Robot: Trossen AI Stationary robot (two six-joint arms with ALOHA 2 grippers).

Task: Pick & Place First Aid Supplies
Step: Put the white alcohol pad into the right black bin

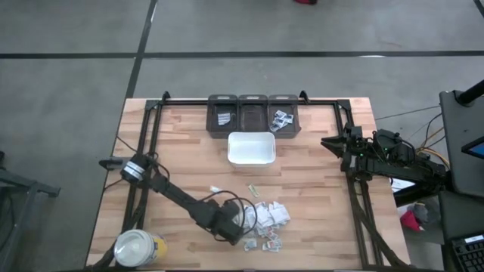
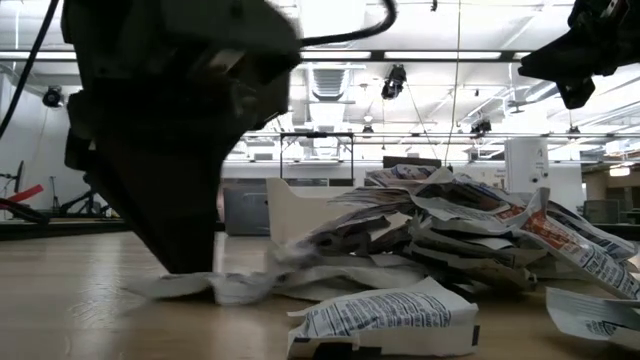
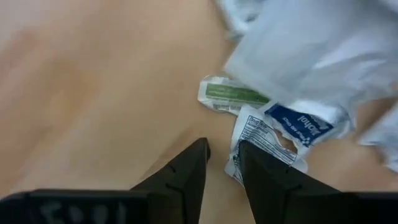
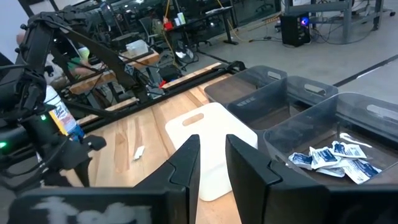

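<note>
Left end effector [image 1: 240, 237] is down on the tabletop [image 1: 181, 151] at the left edge of the packet pile [image 1: 266, 219], fingers slightly apart, holding nothing. Right end effector [image 1: 330, 143] waits at the right, fingers slightly apart, empty.

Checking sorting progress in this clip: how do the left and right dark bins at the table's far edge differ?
The right bin holds several small white and blue packets; the left bin shows only one or two pale items. The right bin's contents are heaped loosely, while the left bin's floor is mostly bare. Both are dark, open-topped, alike in size, and stand in one row behind the white tray.
</note>
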